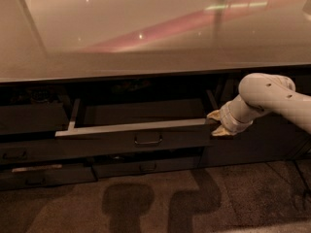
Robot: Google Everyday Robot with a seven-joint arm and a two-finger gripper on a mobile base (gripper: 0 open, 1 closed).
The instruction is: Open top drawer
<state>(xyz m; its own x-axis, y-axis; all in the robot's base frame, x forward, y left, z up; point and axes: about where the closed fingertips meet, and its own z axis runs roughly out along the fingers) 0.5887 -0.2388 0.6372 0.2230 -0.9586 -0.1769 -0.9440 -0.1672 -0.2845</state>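
The top drawer (pixel 112 142) stands pulled out from under the counter, its dark grey front carrying a small loop handle (pixel 148 141) and a pale top edge. Its inner floor and left rail show behind the front. My gripper (pixel 216 123) sits at the drawer's right end, close to the front's upper right corner, on the end of the white arm (pixel 272 98) that reaches in from the right. The fingertips are pale and point left toward the drawer.
A glossy counter top (pixel 146 28) overhangs the drawers. Shorter drawer fronts (pixel 146 168) lie below and to the left (pixel 29 154). A dark cabinet panel (pixel 262 144) is behind the arm. Patterned floor (pixel 146 203) spreads in front with dark shadows.
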